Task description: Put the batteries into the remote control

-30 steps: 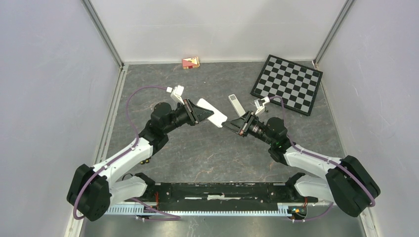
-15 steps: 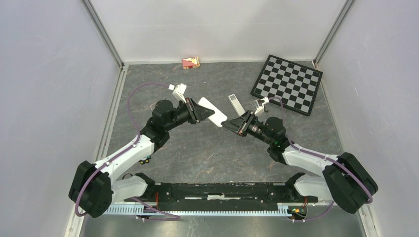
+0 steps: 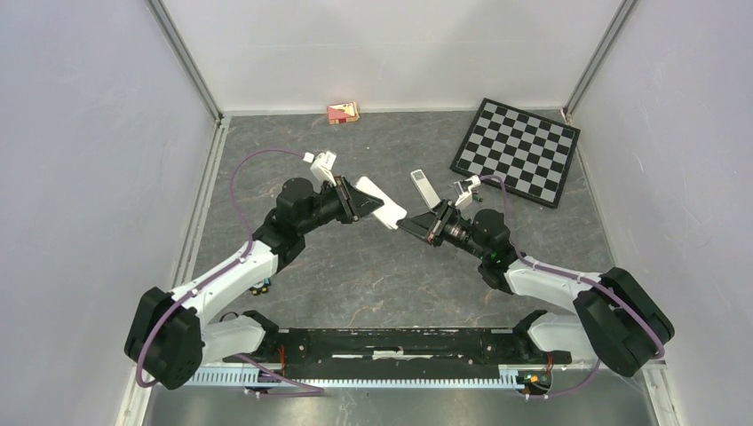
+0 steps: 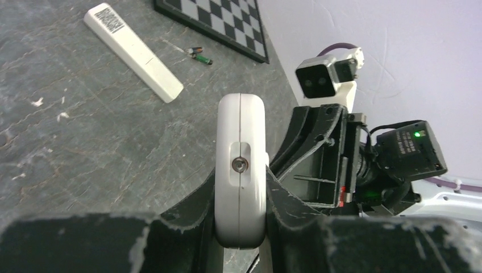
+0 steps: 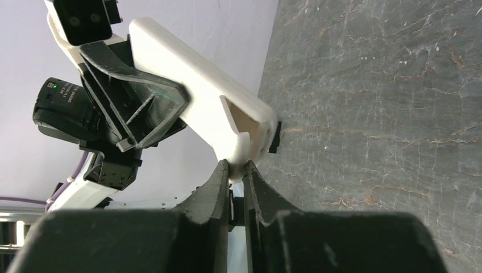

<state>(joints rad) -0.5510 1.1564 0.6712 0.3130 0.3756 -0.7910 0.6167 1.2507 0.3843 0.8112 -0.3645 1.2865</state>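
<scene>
Since a second ago the right hand (image 5: 235, 168) has edged closer to the free end of the remote control (image 5: 187, 85), and the right arm has swung a little toward the left arm.

The left hand (image 4: 240, 187) is clamped on the remote control, one finger on each flat face, holding it edge-up above the table (image 3: 373, 275).

Only the right wrist view shows the open battery bay (a tan hollow near the remote's end), just above the right hand's fingertips (image 5: 223, 170). Those fingertips stand close together with a slim gap. Whether anything sits between them cannot be told.

The left wrist view shows the batteries (image 4: 199, 55). They lie on the table well beyond the left hand and look like two, though they are too small to be sure. In the top view they show in part just beside the right wrist camera.

Just nearer the left hand than the batteries lies a second remote (image 4: 133, 51), label up, which makes two remotes in all. There is one chessboard (image 3: 519, 151) past the right hand, and one small red and yellow box (image 3: 343, 112) at the far wall.
</scene>
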